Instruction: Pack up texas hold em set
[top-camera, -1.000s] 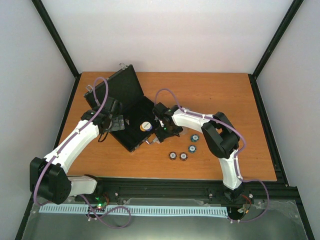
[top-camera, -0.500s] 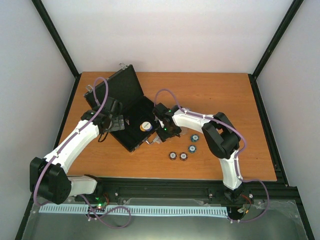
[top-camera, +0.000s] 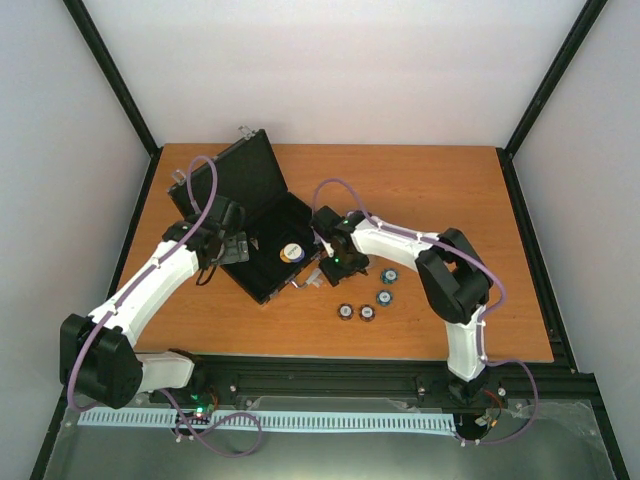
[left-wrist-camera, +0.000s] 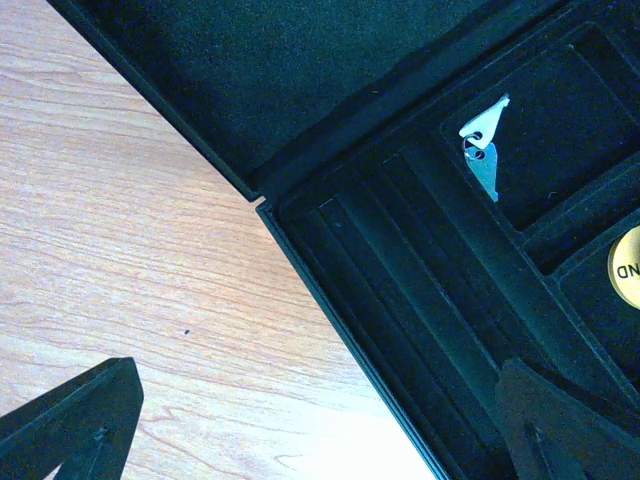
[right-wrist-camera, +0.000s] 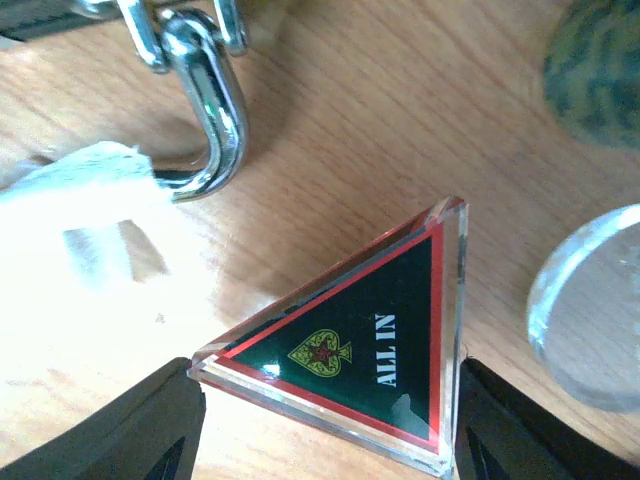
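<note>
Down low beside the case (top-camera: 262, 215), right at its handle (right-wrist-camera: 205, 110) edge. Gripping there with the right gripper (right-wrist-camera: 325, 400): fingers (right-wrist-camera: 150, 430) pressed against two sides of the triangular token (right-wrist-camera: 360, 340), clamped on it by the look of the contact. Held a little above the table (top-camera: 440, 200) just outside the case, printed face up, widest span set straight across the grip. Just lifted, by the look of it.

Reads as the pick-up of one loose piece. Calls for a bit more lift, then a short carry back over the handle edge into the case's tray, toward the round dealer disc (top-camera: 292, 252) already seated inside. Plainly work for the right arm, the nearer one. Over at the case's opposite side with the left gripper (left-wrist-camera: 318, 365): spread wide, holding nothing, hovering across the case's outer wall. Worth watching for a finger snagging that handle on the way up. Yet to be collected: chip stacks (top-camera: 367, 313), further out from the case's handle edge than the token.
</note>
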